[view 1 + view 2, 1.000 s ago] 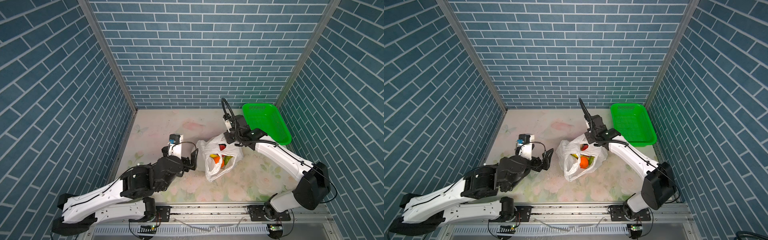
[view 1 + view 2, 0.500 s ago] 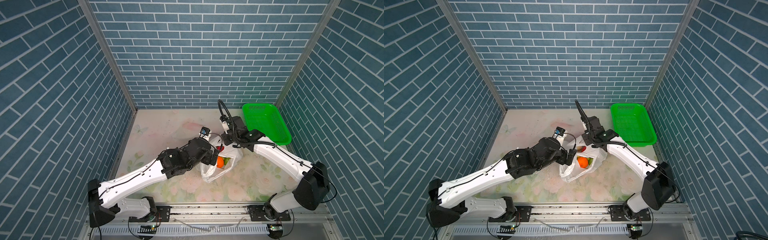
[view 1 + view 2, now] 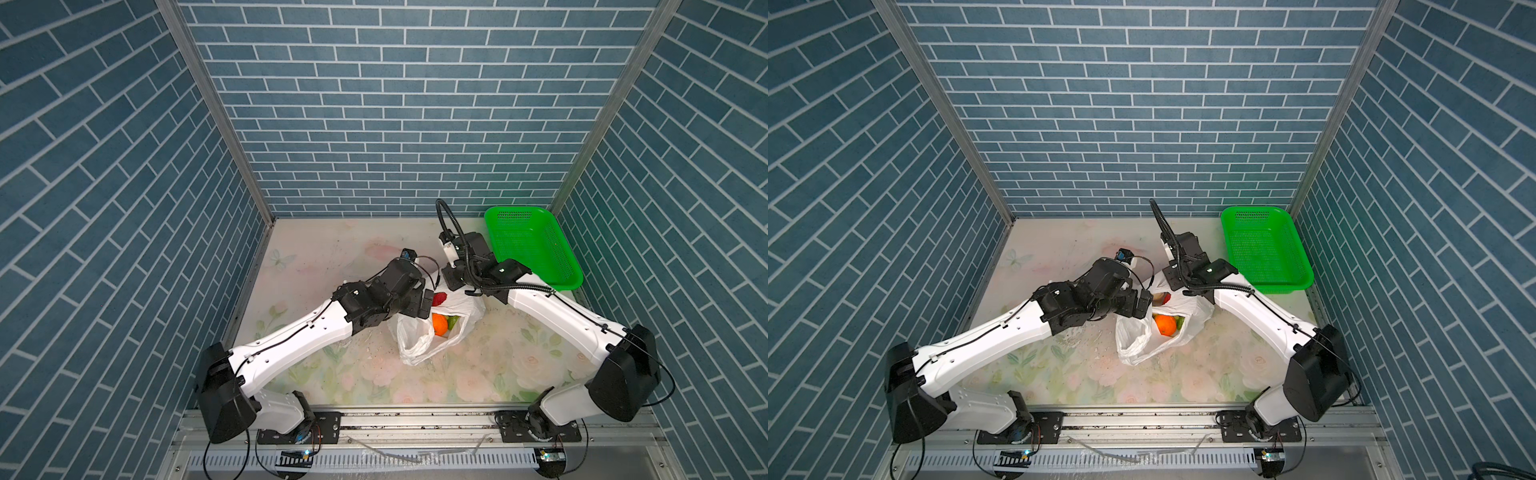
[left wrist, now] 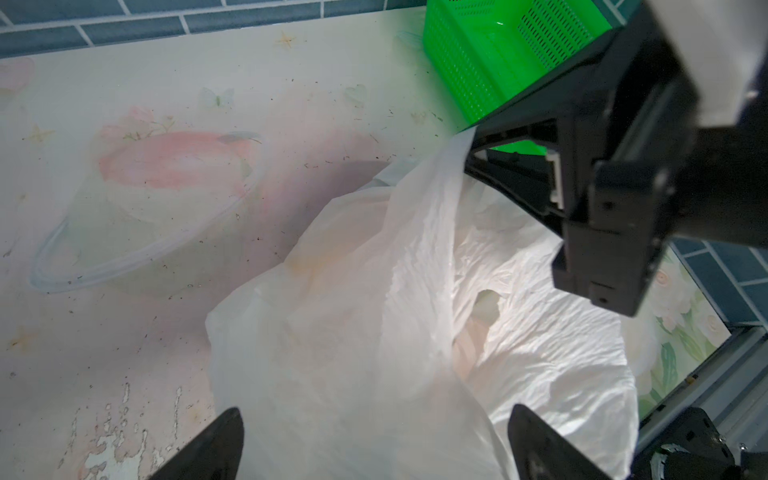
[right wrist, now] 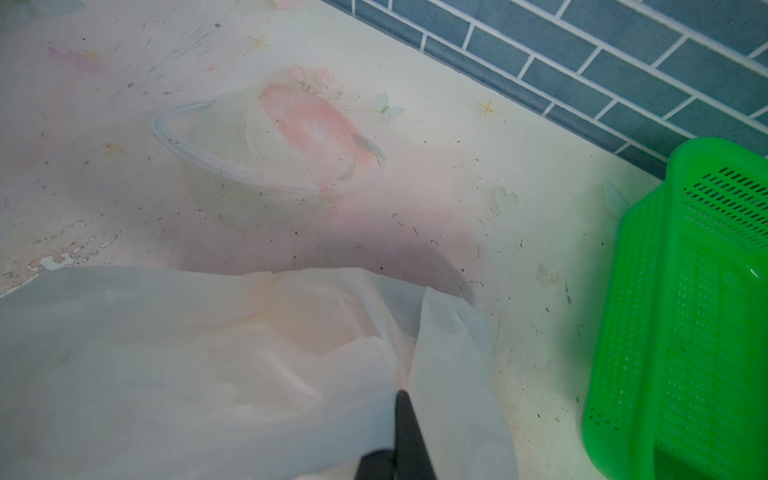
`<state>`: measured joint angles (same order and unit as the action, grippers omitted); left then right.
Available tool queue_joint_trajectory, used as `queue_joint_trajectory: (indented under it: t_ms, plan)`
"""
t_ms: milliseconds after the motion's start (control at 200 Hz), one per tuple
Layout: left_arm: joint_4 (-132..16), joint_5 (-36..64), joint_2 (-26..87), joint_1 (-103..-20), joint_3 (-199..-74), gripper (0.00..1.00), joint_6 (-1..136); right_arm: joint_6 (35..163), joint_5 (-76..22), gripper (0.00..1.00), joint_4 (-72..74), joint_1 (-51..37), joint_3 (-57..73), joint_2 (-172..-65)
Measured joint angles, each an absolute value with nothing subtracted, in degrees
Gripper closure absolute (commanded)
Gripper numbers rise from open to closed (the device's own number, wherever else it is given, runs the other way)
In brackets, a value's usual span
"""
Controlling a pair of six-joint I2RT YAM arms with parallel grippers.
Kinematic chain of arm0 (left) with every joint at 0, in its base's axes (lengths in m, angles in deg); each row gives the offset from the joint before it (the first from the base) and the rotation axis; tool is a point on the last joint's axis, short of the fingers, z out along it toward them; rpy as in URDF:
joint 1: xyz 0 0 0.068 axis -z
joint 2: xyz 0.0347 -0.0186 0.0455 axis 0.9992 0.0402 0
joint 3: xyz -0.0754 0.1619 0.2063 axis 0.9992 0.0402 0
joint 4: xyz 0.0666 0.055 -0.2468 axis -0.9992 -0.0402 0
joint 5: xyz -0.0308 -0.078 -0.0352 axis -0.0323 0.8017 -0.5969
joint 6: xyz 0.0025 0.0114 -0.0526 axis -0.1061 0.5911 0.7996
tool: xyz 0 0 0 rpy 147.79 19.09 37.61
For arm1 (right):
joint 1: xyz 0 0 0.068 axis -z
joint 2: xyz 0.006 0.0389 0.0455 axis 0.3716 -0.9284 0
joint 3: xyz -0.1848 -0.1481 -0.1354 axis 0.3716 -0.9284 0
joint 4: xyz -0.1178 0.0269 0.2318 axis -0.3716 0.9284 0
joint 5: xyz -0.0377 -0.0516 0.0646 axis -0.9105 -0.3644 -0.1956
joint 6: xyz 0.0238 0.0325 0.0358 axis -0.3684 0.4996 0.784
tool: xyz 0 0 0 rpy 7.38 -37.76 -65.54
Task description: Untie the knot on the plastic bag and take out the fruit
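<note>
Your left fingers (image 4: 220,444) have been swinging in from the table's (image 3: 316,257) left side and are hanging spread and empty over the thin translucent white plastic carrier bag (image 3: 413,347) mid-table. Your right fingers (image 5: 405,419) are clamping its far rim. The round orange toy fruit (image 3: 440,323) is lying inside, seemingly just ahead of the left fingers.

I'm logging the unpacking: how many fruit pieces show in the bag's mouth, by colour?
orange fruit: 1
red fruit: 1
green fruit: 1
Total: 3 clearly showing; the plastic bag may hide more.
</note>
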<state>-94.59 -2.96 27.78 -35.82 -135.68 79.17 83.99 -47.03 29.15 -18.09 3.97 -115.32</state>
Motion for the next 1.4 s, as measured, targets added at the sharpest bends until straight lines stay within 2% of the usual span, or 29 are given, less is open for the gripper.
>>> queue_joint_trajectory:
  t_ms: [135, 390, 695, 770, 885, 900, 975, 1045, 1160, 1400]
  plan:
    - [-94.65, -2.33, 28.3, -38.05, -135.68, 0.07, 78.69, 83.99, -46.61, 1.0, 28.67, -18.22, 3.97, -114.34]
    - [-94.69, -0.04, 30.9, -40.21, -134.33, 0.43, 77.31, 83.99, -45.98, 1.0, 28.32, -18.44, 4.01, -114.14]
    - [-95.35, 0.03, 28.56, -44.43, -131.97, 0.67, 75.8, 83.99, -45.11, 1.0, 28.32, -18.68, 4.01, -114.14]
    - [-95.42, 0.34, 28.06, -45.37, -131.22, 0.78, 75.36, 83.99, -44.82, 1.0, 28.36, -18.92, 4.12, -114.14]
    - [-95.5, 1.6, 28.08, -45.94, -130.89, 0.98, 74.51, 84.01, -44.28, 1.0, 28.82, -19.03, 5.13, -114.36]
    - [-95.44, 1.87, 28.08, -45.94, -130.92, 1.0, 74.93, 84.01, -44.1, 0.94, 28.99, -19.03, 5.45, -114.52]
    - [-95.48, 2.67, 28.08, -45.96, -130.92, 1.0, 74.53, 84.31, -43.2, 0.66, 30.68, -19.03, 7.57, -115.13]
    - [-95.53, 3.35, 28.06, -46.05, -130.94, 1.0, 74.53, 84.42, -41.22, 0.55, 33.06, -19.0, 9.72, -115.35]
    - [-96.09, 3.9, 27.71, -46.11, -131.66, 1.0, 74.64, 86.37, -36.41, 0.5, 38.72, -18.98, 13.17, -115.15]
    - [-96.79, 4.79, 23.93, -46.16, -132.91, 1.0, 74.82, 95.96, -22.57, 0.5, 45.95, -20.05, 13.37, -109.97]
